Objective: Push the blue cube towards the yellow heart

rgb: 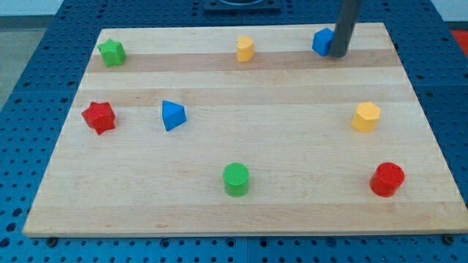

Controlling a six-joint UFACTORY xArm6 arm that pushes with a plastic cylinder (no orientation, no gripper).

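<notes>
Nearest on the board (219,219) are seen a green cylinder (236,179) and red cylinder (387,179). No containers are seen. At the far edge, the blue cube (322,42) is touched on its right by my tip (338,55); the yellow heart (245,49) lies well left of it.

Along the view's top edge of the wooden board (219,204), my tip (338,54) stands against the right side of the blue cube (322,42); leftward from the cube the strip lies bare as far as the yellow heart (245,49), with nothing between them; beyond the heart the strip runs bare again to the green star (112,52) at the top-left corner; the broad middle band is open from the blue triangular block (172,115) across to the yellow hexagonal block (365,117); the red star (99,117) crowds the left edge; the green cylinder (236,179) and red cylinder (387,179) stand well apart near the bottom.
</notes>
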